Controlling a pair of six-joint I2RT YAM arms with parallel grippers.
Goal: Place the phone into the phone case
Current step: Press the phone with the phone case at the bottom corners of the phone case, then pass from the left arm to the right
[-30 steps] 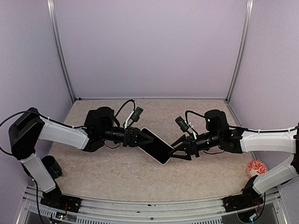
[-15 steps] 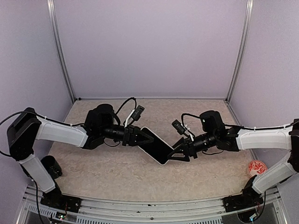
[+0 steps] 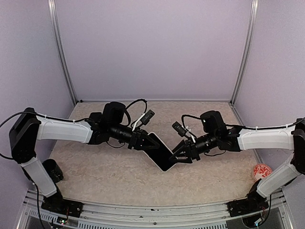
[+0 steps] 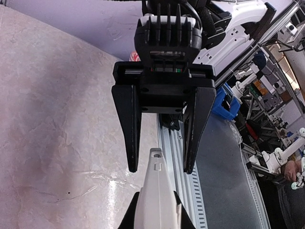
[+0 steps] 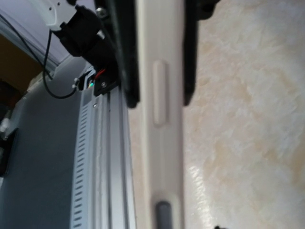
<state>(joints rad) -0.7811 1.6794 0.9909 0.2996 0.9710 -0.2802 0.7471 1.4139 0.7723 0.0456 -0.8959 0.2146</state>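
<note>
Your left gripper (image 3: 144, 142) is clamped on the 10 o'clock end of the black, pale-rimmed slab phone (image 3: 162, 152), which is held above the beige marbled surface (image 3: 119, 176). Your right gripper (image 3: 177, 157), part open, straddles the phone's 4 o'clock end without touching it. This looks like a second grip being set up, so close squarely. Whether that rim is the clear case, I cannot tell.
</note>
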